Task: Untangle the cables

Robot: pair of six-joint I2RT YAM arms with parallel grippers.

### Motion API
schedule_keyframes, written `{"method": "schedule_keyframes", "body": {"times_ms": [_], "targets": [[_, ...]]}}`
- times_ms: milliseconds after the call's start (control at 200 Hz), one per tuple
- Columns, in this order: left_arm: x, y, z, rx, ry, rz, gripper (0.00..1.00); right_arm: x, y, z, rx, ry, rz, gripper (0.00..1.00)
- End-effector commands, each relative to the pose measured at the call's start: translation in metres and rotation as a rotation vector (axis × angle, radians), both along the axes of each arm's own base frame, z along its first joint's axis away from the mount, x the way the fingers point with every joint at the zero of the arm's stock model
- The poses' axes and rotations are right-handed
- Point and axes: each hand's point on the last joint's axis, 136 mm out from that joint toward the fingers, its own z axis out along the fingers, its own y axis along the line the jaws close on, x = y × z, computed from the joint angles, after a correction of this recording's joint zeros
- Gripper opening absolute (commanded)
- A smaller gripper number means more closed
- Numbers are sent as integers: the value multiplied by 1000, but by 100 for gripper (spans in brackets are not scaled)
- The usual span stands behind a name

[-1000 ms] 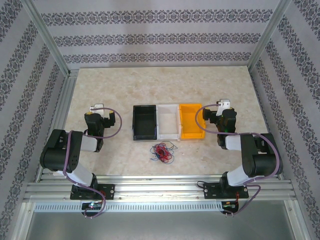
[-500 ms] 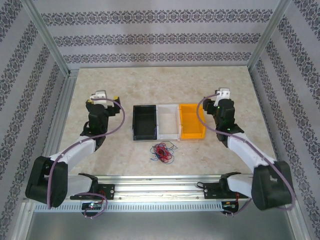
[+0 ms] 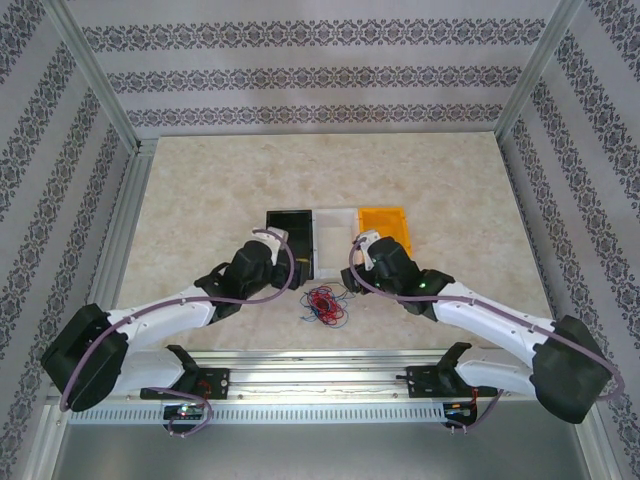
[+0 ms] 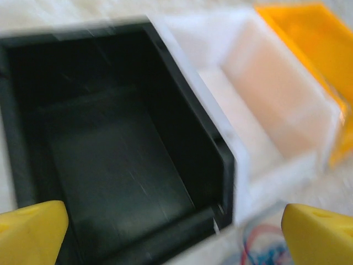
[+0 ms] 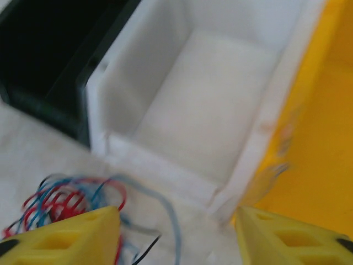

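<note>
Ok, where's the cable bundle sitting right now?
In the top view the cables lie mid-table, just on the near side of the white bin and apart from it.

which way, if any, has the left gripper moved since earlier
Yes: the left gripper swung right, from well left of the black bin to over its near edge.

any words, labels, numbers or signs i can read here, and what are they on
None can be read. The black bin, white bin, orange bin and cables show no lettering. The wallpaper bears ornament, not text. Both wrist views are blurred.
</note>
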Motion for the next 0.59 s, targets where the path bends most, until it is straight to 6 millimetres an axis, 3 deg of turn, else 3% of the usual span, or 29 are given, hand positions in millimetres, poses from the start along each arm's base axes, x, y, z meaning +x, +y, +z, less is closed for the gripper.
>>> {"method": "schedule_keyframes", "body": {"times_ms": [0,85,210,385,590], "targets": [[-42,-16,-7,64,132,-238,99,-36,14,-10,43,181,108,54],[-61,-17,-13,110,199,-317,97,-47,20,-13,49,201,151,52],[-78,-21,-22,155,250,-390,90,-46,23,-15,41,199,167,48],[-81,-39,-37,172,294,-443,81,-41,33,-21,21,215,202,44],[-76,-54,-51,200,293,-463,78,-37,43,-21,17,230,231,41]]}}
